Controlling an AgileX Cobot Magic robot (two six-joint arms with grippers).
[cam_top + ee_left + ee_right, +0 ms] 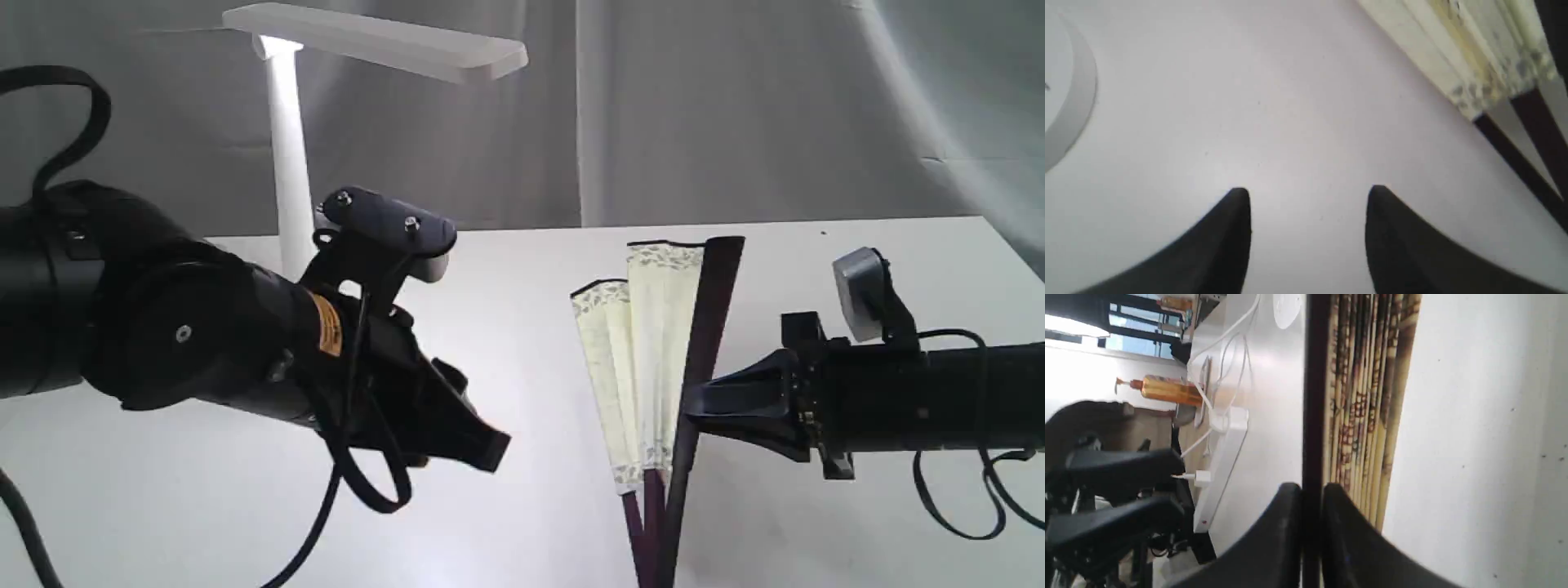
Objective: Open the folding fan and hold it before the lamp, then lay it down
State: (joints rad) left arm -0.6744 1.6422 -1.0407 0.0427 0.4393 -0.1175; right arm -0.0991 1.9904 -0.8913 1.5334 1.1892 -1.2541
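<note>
A white bench is seen from the front, with grey cloth behind it. Just toward 4 o'clock from the middle is the fan, partly spread. Its long axis runs almost straight up the exterior view. The dark ribs gather at 6 o'clock, where they leave the frame. The patterned border end points to 12 o'clock, leaning slightly toward 1. A few cream pleats splay off toward 11 o'clock. The others sit stacked against the dark maroon guard on the 3 o'clock side. It cannot be told whether the rib end touches the bench.

The right tool reaches in level from 3 o'clock and pinches the guard about halfway along its length. The right wrist view shows both fingers pressed against either side of the dark strip, with the pleat edges just beside them.

The left tool hangs at 9 o'clock of the fan, near it but apart, and tips down toward 4 o'clock. Its fingers are about half open with nothing between them. The left wrist view shows only bare bench in the gap.

The lamp stands at the back at 11 o'clock, well apart from the fan. Its slim stem is upright, and its flat head reaches toward 3 o'clock.
</note>
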